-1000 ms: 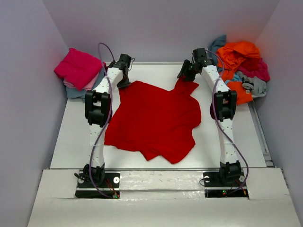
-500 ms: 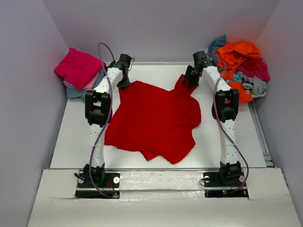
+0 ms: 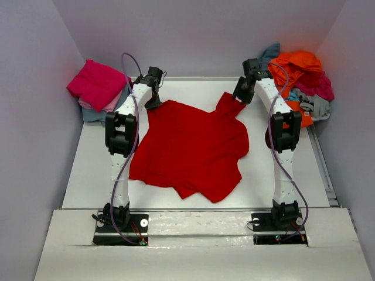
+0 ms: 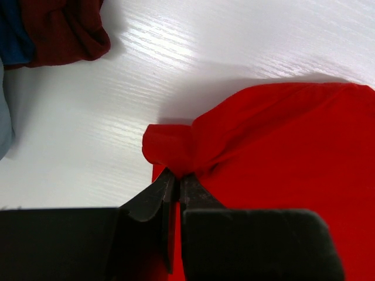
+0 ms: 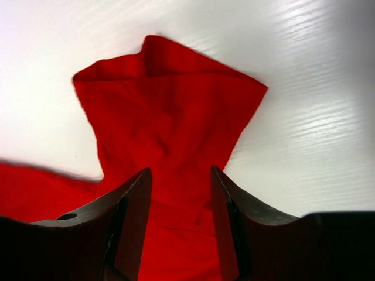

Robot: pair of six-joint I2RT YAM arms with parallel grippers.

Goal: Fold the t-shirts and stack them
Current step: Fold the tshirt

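A bright red t-shirt lies spread and rumpled on the white table. My left gripper is at the shirt's far left corner, shut on a bunched fold of the red cloth; in the left wrist view the left gripper has its jaws pinched tight on it. My right gripper hovers over the shirt's far right sleeve. In the right wrist view the right gripper stands open, its fingers apart over the sleeve and holding nothing.
A folded stack with a magenta shirt on top sits at the back left, pale pink and grey-blue beneath. A loose heap of orange, magenta, grey and teal shirts lies at the back right. Maroon cloth shows near the left gripper.
My right gripper has shifted a little to the right and back over the sleeve. The left gripper and the shirt's body have not moved.
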